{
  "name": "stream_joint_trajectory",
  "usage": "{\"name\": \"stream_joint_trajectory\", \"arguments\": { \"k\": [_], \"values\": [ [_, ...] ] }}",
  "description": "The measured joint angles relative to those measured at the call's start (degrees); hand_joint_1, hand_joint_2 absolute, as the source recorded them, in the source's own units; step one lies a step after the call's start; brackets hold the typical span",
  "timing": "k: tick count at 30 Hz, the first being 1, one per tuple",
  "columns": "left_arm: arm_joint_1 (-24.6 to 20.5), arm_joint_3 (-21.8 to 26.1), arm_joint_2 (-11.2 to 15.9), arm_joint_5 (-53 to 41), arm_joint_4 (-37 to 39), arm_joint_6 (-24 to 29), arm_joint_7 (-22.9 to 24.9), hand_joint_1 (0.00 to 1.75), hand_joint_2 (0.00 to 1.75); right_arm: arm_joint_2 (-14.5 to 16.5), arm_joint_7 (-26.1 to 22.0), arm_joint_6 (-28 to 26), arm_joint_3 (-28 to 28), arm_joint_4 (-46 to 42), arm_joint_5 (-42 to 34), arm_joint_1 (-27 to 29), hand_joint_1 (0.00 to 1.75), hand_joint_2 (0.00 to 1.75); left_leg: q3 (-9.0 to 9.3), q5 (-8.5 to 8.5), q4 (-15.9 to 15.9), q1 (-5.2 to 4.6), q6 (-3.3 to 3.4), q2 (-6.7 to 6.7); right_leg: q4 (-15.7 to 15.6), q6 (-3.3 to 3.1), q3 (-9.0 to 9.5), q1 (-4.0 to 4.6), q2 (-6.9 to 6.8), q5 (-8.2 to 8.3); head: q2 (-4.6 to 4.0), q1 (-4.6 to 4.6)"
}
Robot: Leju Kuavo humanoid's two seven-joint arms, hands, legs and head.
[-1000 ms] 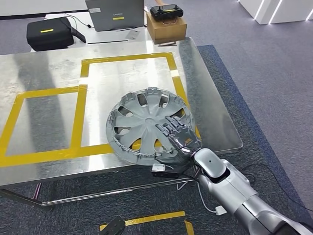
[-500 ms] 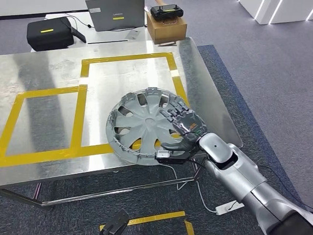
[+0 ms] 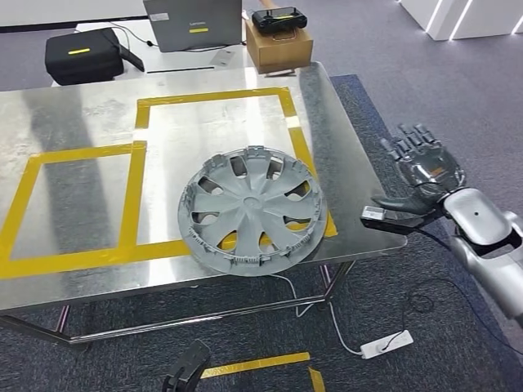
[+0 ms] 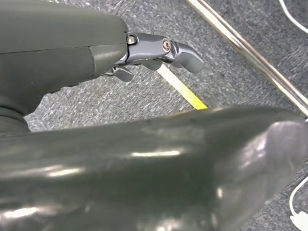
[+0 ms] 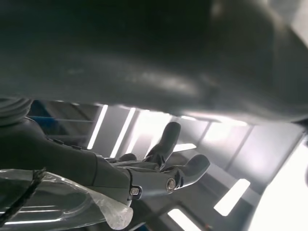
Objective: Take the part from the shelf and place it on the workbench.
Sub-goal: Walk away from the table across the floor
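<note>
A grey hubcap (image 3: 252, 210) lies flat on the steel workbench (image 3: 80, 122), near its front right corner, across the yellow tape outline; its front rim reaches the table's edge. My right hand (image 3: 419, 173) hovers off the table's right side, well clear of the hubcap, fingers spread and holding nothing. The right wrist view shows the same fingers (image 5: 181, 172) extended in empty air. In the left wrist view my left hand (image 4: 160, 50) hangs over the grey carpet with slightly bent fingers and nothing in it.
At the far side stand a black case (image 3: 83, 54), a laptop (image 3: 192, 23) and a cardboard box (image 3: 278, 42) with a controller on top. A white power strip (image 3: 386, 343) and cable lie on the carpet under the table's right end.
My right hand let go of the hubcap's near right rim and swung away to the right, off the table. The hubcap stays flat where it was.
</note>
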Motion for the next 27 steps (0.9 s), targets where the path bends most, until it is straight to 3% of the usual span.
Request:
{"name": "stream_joint_trajectory", "arguments": {
  "k": [4, 8, 11, 15, 18, 20, 24, 27],
  "values": [
    [0.0, 0.7, 0.0, 1.4, 0.0, 0.9, -0.4, 0.00, 0.00, -11.4, 2.0, -3.0, -6.8, -5.4, -3.9, 7.3, 0.00, 0.00, -0.03, -0.04, 0.0, 0.01, 0.13, -0.66, -0.1, 0.27, 0.33, 0.00, -0.74, -0.23, 0.00, 0.03],
    [0.8, 2.2, 0.3, 4.0, 0.0, 2.9, -1.2, 0.00, 0.00, -21.3, 1.4, -6.9, -21.7, -10.8, -6.5, 21.4, 0.00, 0.00, 0.01, -0.24, 0.0, 0.00, 0.31, -0.86, -0.1, 0.35, 0.51, -0.01, -0.84, -0.38, 0.00, 0.09],
    [1.3, 3.3, 0.6, 5.0, 0.0, 3.5, -1.9, 0.00, 0.00, -24.9, -0.2, -7.7, -34.3, -13.9, -6.4, 32.4, 0.00, 0.00, 0.02, -0.40, 0.0, -0.01, 0.35, -0.76, -0.1, 0.39, 0.49, -0.04, -0.73, -0.47, 0.00, 0.10],
    [1.5, 3.9, 0.8, 5.3, 0.0, 3.6, -2.0, 0.00, 0.00, -26.8, -0.9, -7.4, -45.0, -16.7, -5.5, 40.6, 0.00, 0.00, 0.06, -0.44, 0.0, -0.05, 0.32, -0.59, -0.1, 0.40, 0.39, -0.06, -0.52, -0.49, 0.00, 0.07],
    [1.6, 4.6, 0.8, 5.9, 0.0, 4.1, -2.0, 0.00, 0.00, -26.7, -1.1, -7.2, -52.2, -18.3, -4.0, 47.4, 0.00, 0.00, 0.10, -0.43, 0.0, -0.03, 0.32, -0.65, -0.1, 0.46, 0.47, -0.05, -0.63, -0.56, 0.00, 0.08],
    [1.8, 5.1, 0.9, 6.3, 0.0, 4.4, -2.0, 0.00, 0.00, -24.5, -3.6, -8.3, -58.5, -18.9, -2.7, 52.2, 0.00, 0.00, 0.11, -0.43, -0.1, -0.02, 0.33, -0.73, -0.1, 0.46, 0.53, -0.05, -0.74, -0.61, 0.00, 0.07],
    [2.2, 5.9, 0.9, 6.5, 0.0, 4.7, -2.0, 0.00, 0.00, -14.9, -10.6, -12.1, -70.7, -19.2, 0.3, 58.8, 0.00, 0.00, 0.12, -0.51, -0.1, 0.05, 0.37, -0.73, -0.1, 0.43, 0.55, -0.01, -0.77, -0.71, 0.00, 0.09],
    [2.3, 6.4, 1.0, 6.4, 0.0, 4.9, -1.8, 0.00, 0.00, -6.3, -16.0, -14.1, -78.1, -19.1, 2.2, 60.7, 0.00, 0.00, 0.15, -0.58, -0.1, 0.06, 0.33, -0.66, -0.1, 0.40, 0.50, 0.01, -0.63, -0.75, 0.00, 0.09]
  ]
}}
